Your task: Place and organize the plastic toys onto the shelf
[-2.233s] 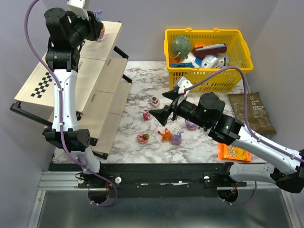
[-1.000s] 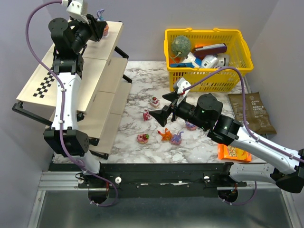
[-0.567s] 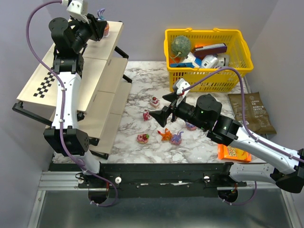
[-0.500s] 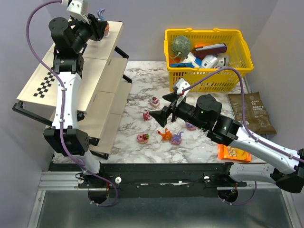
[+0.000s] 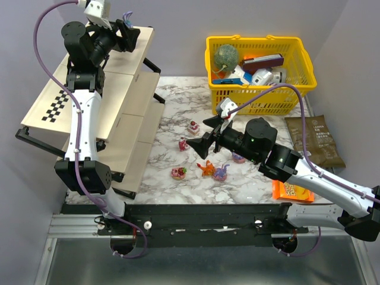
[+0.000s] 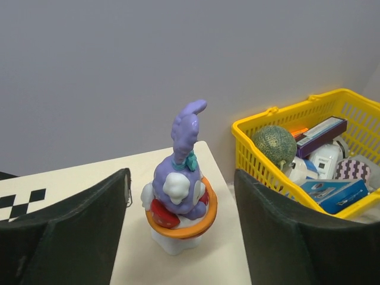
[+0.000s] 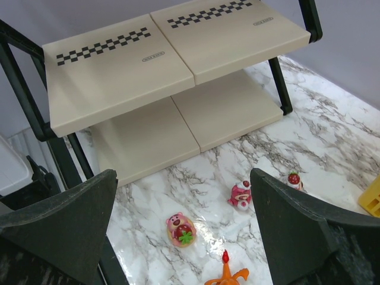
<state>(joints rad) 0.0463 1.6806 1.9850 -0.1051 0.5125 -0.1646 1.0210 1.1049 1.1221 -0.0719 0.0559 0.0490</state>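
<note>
A purple rabbit toy (image 6: 181,199) in an orange ring stands upright on the shelf's (image 5: 119,89) top tier (image 6: 135,261), near its right end. My left gripper (image 6: 181,193) is open around it, with a gap on each side. From above, only the rabbit's ear (image 5: 128,16) shows past that gripper (image 5: 132,35). Several toys lie on the marble: a pink bear (image 7: 180,229), a pink figure (image 7: 241,193), a strawberry one (image 7: 293,180), an orange one (image 5: 206,168) and a purple one (image 5: 221,173). My right gripper (image 5: 205,139) hangs open and empty above them.
A yellow basket (image 5: 258,98) with a green ball and boxes stands at the back right. An orange snack packet (image 5: 291,190) and a dark packet (image 5: 320,139) lie at the right. The shelf's cream lower tier borders the toys' patch.
My left gripper has opened wide and let go of the rabbit toy, which now stands free on the top tier. The right arm has not moved.
</note>
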